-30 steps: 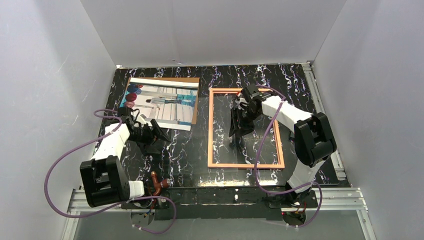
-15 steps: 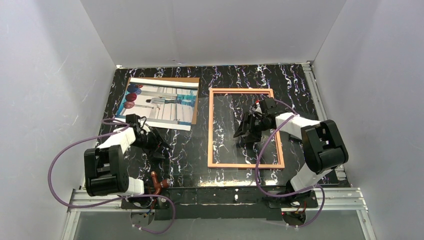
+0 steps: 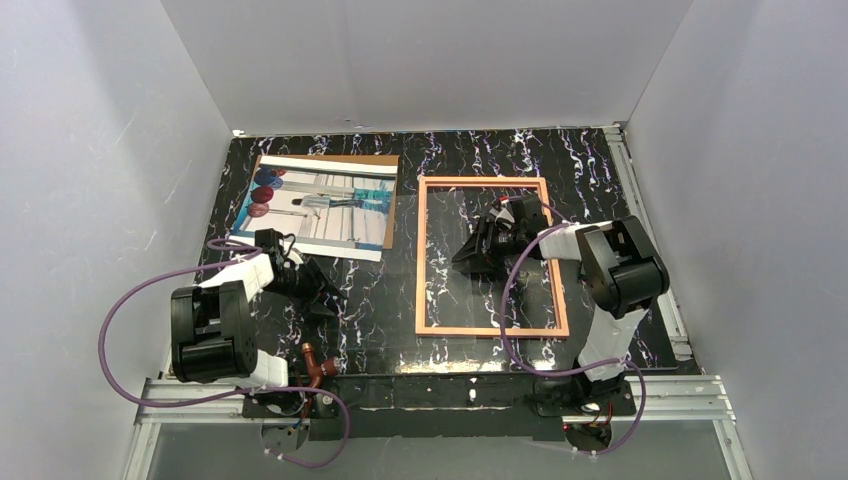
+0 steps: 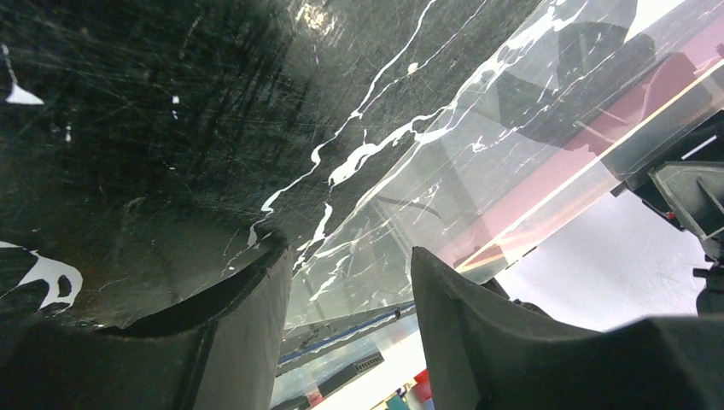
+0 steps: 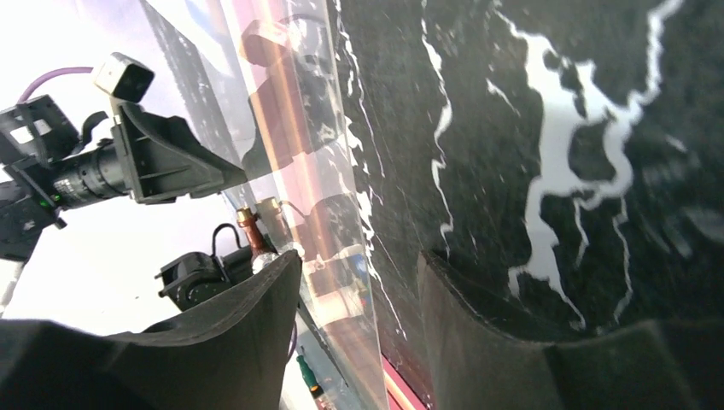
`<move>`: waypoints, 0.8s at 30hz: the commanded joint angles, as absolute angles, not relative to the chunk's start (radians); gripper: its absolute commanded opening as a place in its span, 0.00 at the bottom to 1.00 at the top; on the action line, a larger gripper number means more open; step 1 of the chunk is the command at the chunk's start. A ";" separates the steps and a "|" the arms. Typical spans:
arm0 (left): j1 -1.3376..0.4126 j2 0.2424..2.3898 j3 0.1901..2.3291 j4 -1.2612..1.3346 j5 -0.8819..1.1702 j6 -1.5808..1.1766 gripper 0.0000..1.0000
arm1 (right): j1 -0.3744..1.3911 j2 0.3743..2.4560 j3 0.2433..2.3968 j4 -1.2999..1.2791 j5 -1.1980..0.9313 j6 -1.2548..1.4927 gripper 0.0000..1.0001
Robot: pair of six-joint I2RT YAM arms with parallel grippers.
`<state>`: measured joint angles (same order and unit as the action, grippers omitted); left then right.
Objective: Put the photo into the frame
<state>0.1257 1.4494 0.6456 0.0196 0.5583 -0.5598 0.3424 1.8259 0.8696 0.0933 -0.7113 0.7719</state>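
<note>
The photo [image 3: 322,205] lies face up at the table's back left, on a brown backing board [image 3: 392,190]. The frame [image 3: 421,260] lies flat right of it, copper-orange side up, with its clear pane [image 3: 500,295] over the marble. My left gripper [image 3: 325,295] is open and empty, low over the table in front of the photo. In the left wrist view [image 4: 350,256] it points towards the frame [image 4: 589,120]. My right gripper [image 3: 468,255] is open and empty, low over the pane inside the frame, pointing left. Its wrist view [image 5: 359,256] shows the frame's edge [image 5: 401,386].
White walls close in the left, back and right sides. A metal rail [image 3: 440,395] runs along the near edge by the arm bases. A small copper-brown fitting [image 3: 312,362] sits by the left base. Purple cables [image 3: 130,310] loop beside both arms.
My right gripper has dropped from the frame's upper part to low over the pane and turned left. My left gripper has stayed about where it was, just in front of the photo's near edge.
</note>
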 commanded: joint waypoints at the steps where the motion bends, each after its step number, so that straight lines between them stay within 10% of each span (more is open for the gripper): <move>1: 0.120 1.474 0.623 -0.058 0.561 -0.548 0.52 | 0.342 1.881 0.876 0.325 -0.819 0.858 0.59; 16: 0.116 1.477 0.623 -0.052 0.563 -0.555 0.53 | 0.351 1.935 0.824 0.600 -0.947 1.001 0.38; 24: 0.114 1.463 0.617 -0.048 0.568 -0.559 0.55 | 0.364 1.917 0.848 0.543 -0.945 0.980 0.07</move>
